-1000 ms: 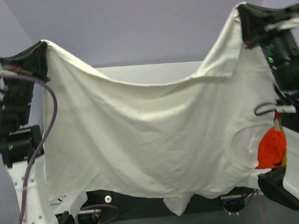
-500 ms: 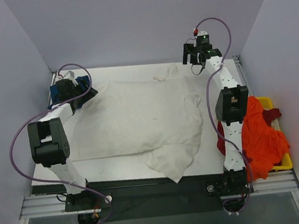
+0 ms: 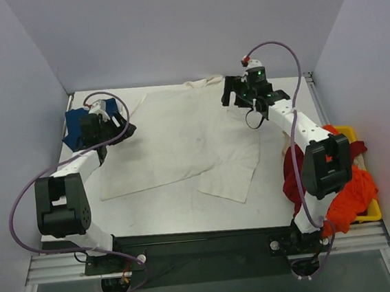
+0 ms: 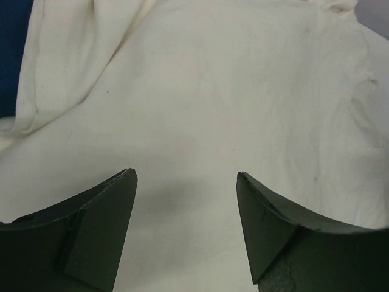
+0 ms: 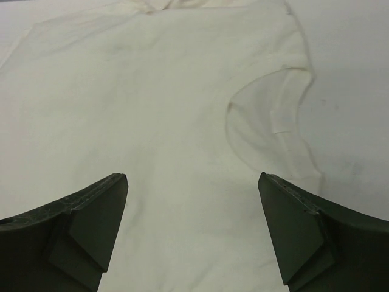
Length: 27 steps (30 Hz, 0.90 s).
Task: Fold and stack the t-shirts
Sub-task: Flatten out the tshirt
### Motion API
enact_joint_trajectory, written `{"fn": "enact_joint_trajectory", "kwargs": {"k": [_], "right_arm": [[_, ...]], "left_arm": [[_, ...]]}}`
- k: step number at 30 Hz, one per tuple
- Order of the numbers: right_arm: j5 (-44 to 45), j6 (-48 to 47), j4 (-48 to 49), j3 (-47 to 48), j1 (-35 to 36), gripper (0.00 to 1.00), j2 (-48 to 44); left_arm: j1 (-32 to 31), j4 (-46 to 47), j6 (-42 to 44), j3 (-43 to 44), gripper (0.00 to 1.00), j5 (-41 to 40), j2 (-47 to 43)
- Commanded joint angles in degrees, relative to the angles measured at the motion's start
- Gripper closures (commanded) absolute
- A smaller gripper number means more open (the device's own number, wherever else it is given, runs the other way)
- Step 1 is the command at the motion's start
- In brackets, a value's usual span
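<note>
Cream t-shirt (image 3: 174, 141) lies flat, left end effector (image 4: 185, 175) and right end effector (image 5: 192, 177) both spread over its edges.

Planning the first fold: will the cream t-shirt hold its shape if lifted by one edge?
Probably not: the cream t-shirt lies flat with soft creases and a bunched far edge, so it should droop. It looks thin, likely light.

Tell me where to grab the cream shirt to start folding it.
Probably the near sleeve of the cream shirt, pinched from above at its outer edge, coming from the near side. The shirt lies flat and spread; that sleeve juts past the body, a free flap to fold inward.
</note>
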Motion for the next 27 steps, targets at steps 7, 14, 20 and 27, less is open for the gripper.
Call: {"fn": "enact_joint_trajectory", "kwargs": {"k": [7, 14, 20, 27], "right_arm": [[-8.39, 6.29, 2.37, -8.0, 4.24, 0.07, 3.05], [-8.04, 6.91, 0.96, -9.41, 3.18, 0.08, 6.13], [-9.44, 8.05, -2.11, -10.11, -0.24, 0.09, 7.89], [-12.43, 8.93, -3.61, -11.43, -4.64, 0.11, 9.65]], "left_arm": [[-0.2, -2.42, 1.65, -6.42, 0.23, -1.71, -5.82], [-3.89, -7.88, 3.85, -5.98, 0.22, -10.07, -7.06], [-3.98, -13.77, 5.43, -0.98, 0.22, -8.84, -0.3], [-7.39, -20.7, 9.03, 6.4, 0.22, -9.27, 8.84]]}}
